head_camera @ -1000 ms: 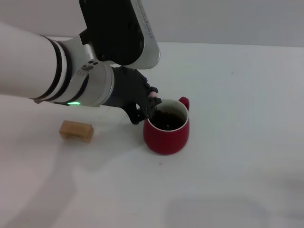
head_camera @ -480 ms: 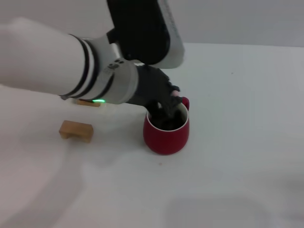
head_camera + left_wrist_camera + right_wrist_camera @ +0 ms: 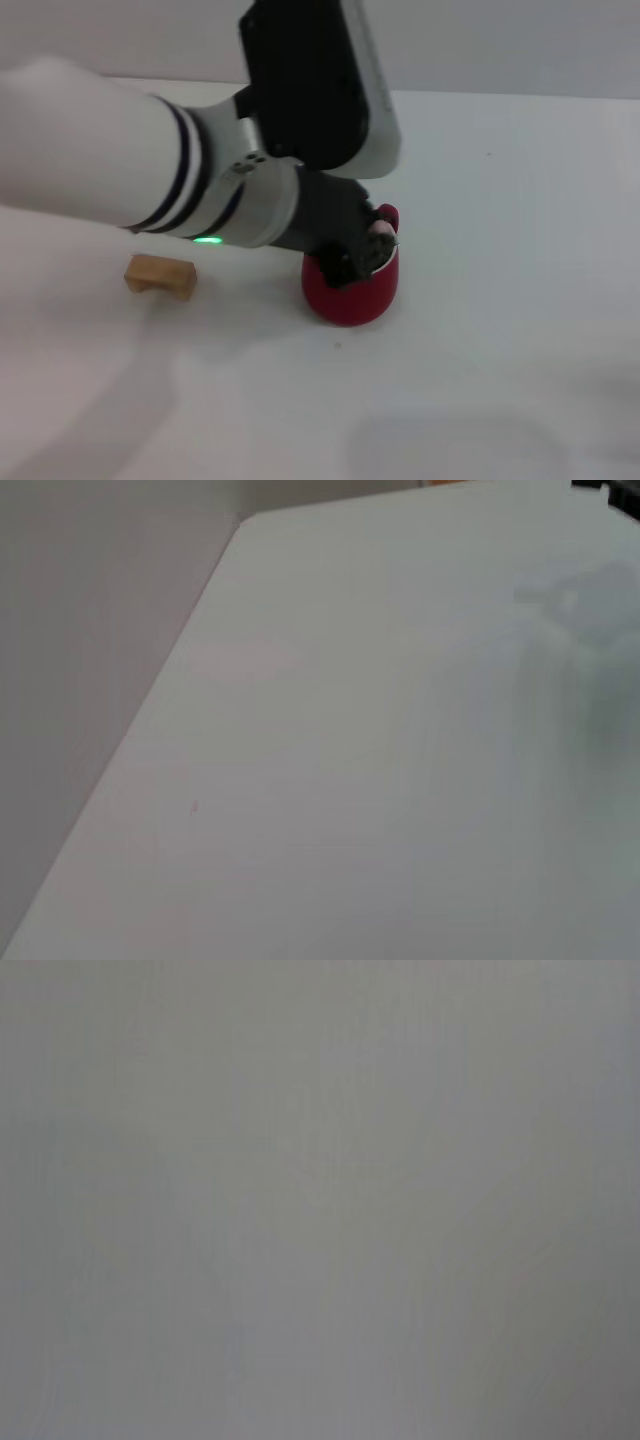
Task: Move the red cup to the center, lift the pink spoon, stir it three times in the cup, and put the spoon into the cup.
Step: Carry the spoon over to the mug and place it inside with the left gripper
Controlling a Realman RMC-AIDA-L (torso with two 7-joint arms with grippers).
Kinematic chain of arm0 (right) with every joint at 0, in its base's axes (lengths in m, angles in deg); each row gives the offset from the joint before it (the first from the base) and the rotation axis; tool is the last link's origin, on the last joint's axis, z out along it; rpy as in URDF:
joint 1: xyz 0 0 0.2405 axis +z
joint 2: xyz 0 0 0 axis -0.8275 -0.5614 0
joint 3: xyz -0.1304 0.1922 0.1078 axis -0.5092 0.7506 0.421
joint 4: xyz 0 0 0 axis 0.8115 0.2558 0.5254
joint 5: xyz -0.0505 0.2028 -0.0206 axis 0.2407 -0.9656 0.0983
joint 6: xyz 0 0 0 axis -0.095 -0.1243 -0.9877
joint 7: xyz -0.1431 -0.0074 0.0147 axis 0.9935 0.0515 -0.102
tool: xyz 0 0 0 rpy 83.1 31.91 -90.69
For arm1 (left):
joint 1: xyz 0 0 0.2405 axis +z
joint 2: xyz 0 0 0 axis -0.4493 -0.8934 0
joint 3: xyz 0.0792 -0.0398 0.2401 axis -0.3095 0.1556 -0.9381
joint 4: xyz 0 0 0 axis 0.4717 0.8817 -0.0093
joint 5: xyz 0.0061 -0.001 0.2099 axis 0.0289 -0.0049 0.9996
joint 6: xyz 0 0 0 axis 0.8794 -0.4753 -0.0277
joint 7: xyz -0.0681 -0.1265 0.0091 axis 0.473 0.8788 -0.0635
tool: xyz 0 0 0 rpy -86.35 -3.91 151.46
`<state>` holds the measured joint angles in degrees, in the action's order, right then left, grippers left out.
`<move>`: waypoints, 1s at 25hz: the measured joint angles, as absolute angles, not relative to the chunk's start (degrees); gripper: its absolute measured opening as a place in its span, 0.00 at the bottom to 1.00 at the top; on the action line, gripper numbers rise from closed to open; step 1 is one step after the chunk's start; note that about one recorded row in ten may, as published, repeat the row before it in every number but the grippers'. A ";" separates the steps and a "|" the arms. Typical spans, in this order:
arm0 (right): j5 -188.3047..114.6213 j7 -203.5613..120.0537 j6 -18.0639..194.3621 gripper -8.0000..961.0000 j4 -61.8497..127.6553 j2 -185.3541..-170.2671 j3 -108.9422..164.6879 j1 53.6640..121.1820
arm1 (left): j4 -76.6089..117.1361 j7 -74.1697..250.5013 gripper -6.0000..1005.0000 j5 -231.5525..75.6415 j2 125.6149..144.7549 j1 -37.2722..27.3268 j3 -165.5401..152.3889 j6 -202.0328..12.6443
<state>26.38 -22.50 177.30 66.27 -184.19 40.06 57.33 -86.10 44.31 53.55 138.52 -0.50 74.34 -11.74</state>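
Over the last second the left arm had swung across from the near-left side of the red cup [image 3: 350,295] until its dark left gripper [image 3: 352,255] sat right over the cup's mouth, hiding the dark drink that had been plain to see a moment before. The cup itself had not shifted; it stood in the same spot on the white table [image 3: 500,300], roughly mid-table, with its handle pointing away toward the back right. To my eye that sweep looked like part of a stirring stroke, so the cup seemed already placed and the job well into the stirring, though I could not say which of the three turns this was.

The gripper appeared clenched on the pink spoon [image 3: 381,227]: only a small pale pink end showed, poking out just above the fingers near the cup's handle. The neck and bowl were hidden behind the fingers and inside the cup, so I could not tell how deep the spoon reached or whether it touched the wall. The fingers hung very close to the rim, possibly brushing it.

A tan wooden block [image 3: 160,275] lay well off to the left, untouched. The right arm was nowhere to be seen, and the left wrist camera showed only bare tabletop.
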 joint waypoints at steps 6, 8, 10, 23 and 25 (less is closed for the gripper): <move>26.41 -22.50 177.18 0.01 66.30 -184.19 40.06 57.98 | -88.34 44.34 0.15 55.77 138.39 2.71 76.48 -8.67; 26.42 -22.50 177.15 0.01 66.33 -184.19 40.06 58.05 | -88.26 44.34 0.15 56.45 138.39 3.03 77.05 -8.34; 26.42 -22.50 177.17 0.01 66.37 -184.19 40.06 58.07 | -87.46 44.35 0.15 57.06 138.39 3.09 77.57 -8.73; 26.42 -22.51 177.71 0.01 66.62 -184.19 39.97 56.90 | -83.03 47.67 0.15 56.95 138.68 1.38 75.32 -19.30; 26.42 -22.51 177.72 0.01 66.62 -184.19 39.97 56.78 | -83.23 47.81 0.16 56.94 138.65 1.60 74.57 -20.48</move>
